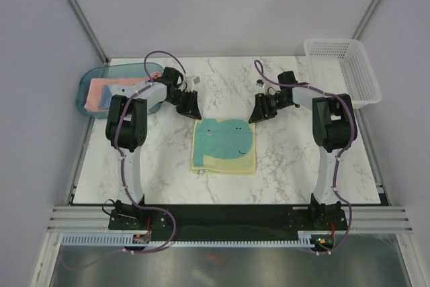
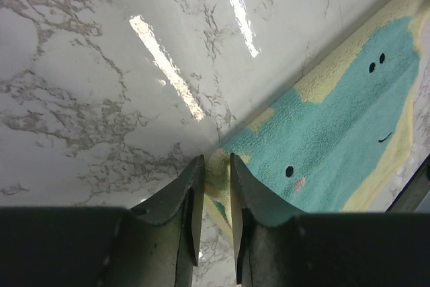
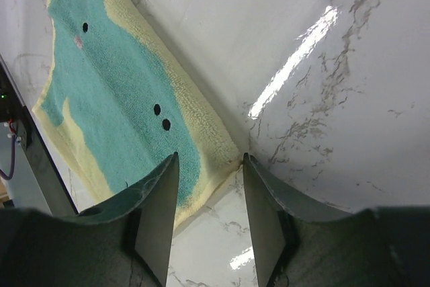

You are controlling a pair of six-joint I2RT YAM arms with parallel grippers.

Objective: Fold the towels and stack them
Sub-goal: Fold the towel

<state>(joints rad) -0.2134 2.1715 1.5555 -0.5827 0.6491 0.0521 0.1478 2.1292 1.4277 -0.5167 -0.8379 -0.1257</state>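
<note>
yellow towel point(image 1: 224, 147) flat mid-table. left gripper point(image 2: 216, 159) jaws nearly together round its far-left corner, clamp unclear; right gripper point(image 3: 210, 159) jaws apart astride the far-right. lift early and you'll drop a corner, skewing the fold.

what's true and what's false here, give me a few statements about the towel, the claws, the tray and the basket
1. The yellow towel lies spread flat between both arms. True.
2. The right claw is clamped shut beside it. False: its jaws stand apart, astride a corner.
3. The left claw straddles a towel corner. True.
4. The white basket holds a pink towel. False: the pink towel lies in the teal tray.
</note>
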